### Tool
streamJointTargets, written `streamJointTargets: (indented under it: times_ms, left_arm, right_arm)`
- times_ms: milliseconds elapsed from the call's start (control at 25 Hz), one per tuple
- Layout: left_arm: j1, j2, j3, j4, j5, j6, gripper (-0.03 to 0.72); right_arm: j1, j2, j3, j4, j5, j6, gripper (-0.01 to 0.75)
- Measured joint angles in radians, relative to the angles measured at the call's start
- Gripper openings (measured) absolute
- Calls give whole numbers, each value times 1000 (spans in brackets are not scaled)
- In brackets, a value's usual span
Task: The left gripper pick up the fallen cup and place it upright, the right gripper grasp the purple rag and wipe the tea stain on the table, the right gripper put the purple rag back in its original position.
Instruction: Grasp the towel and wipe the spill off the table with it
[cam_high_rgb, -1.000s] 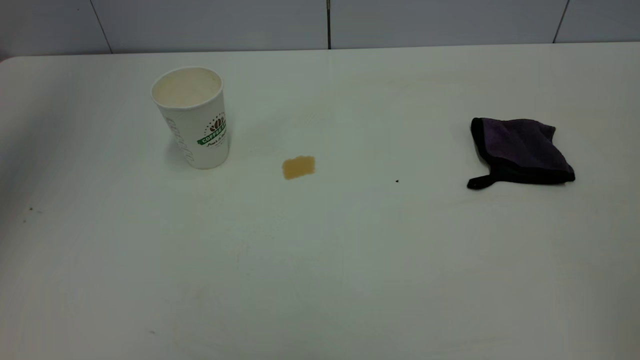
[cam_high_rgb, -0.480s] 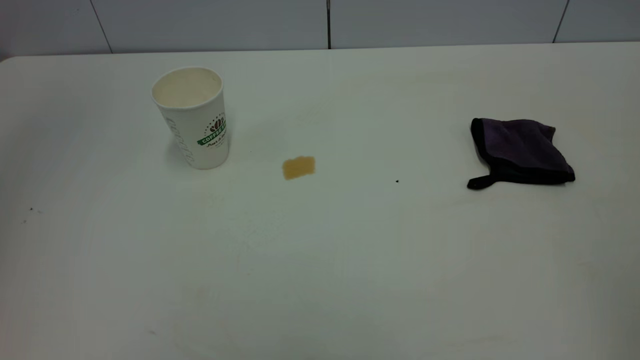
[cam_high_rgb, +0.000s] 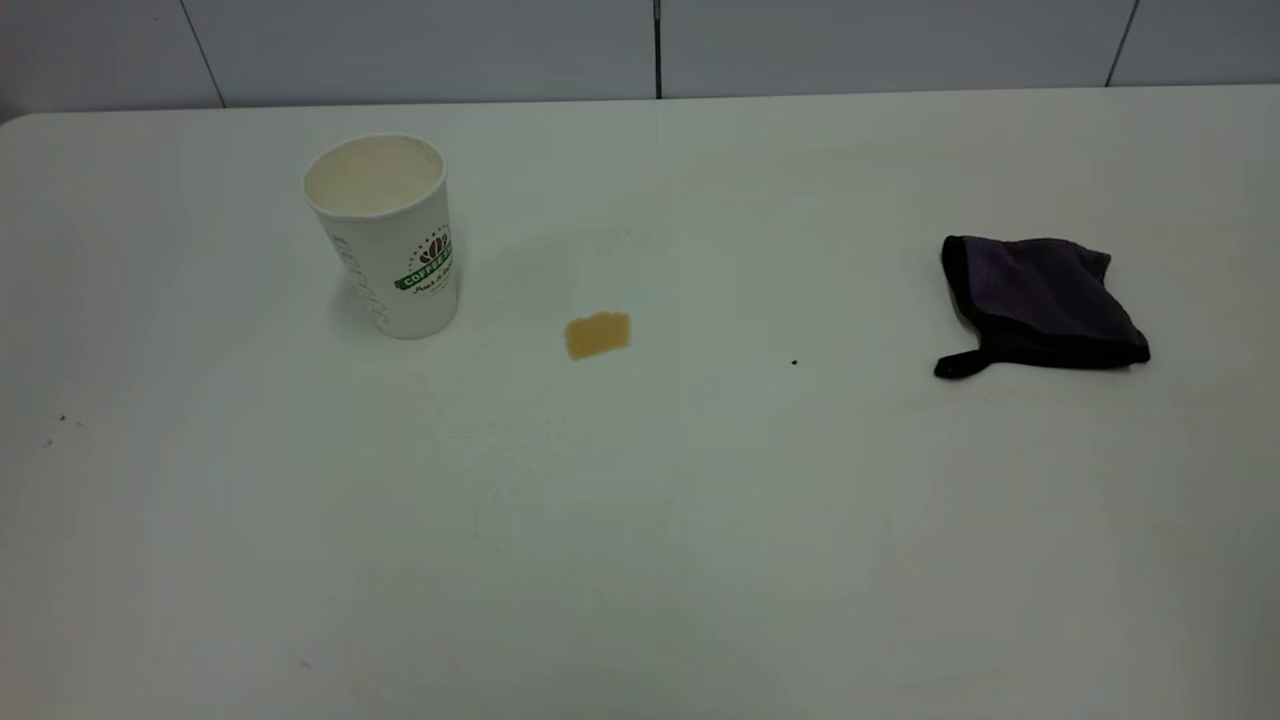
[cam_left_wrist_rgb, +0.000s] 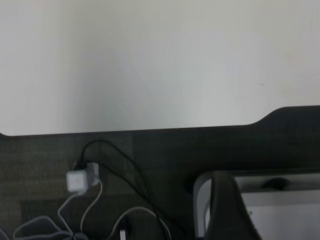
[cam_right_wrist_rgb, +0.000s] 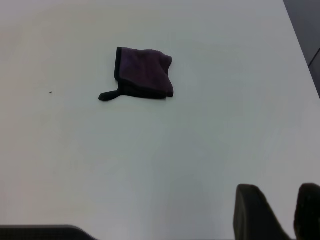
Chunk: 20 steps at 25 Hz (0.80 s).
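Right gripper (cam_right_wrist_rgb: 280, 212), fingers slightly parted, hangs near the table edge facing the purple rag (cam_right_wrist_rgb: 144, 73), which lies untouched

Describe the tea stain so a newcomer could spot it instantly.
On the white table, find the upright paper cup at the left. The tea stain lies just right of it, apart from it: a small flat tan patch, unlike the dark purple rag far right.

The bare white counter (cam_left_wrist_rgb: 160, 65) filled the far part of the view. Just below its dark edge, a small white plug (cam_left_wrist_rgb: 79, 180) sat on the floor among black and white cables (cam_left_wrist_rgb: 117, 165).
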Motion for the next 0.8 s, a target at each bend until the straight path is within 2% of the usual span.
streamJointTargets:
  times_ms: [360,480,600,800]
  left_arm:
    - [1,-387,161,1,-1,-19,473]
    - [27,-494,196,10,-6,-39,473]
    - [65,-565,245,27,-6,-43,473]
    - [73,-619,268,36,-20,-43,473]
  right_arm:
    - [0,0,0,0,0,0,239]
    - [0,0,0,0,0,0,239]
    - [0,0,0,0,0,0,239]
    - [0,0,0,0,0,0,239]
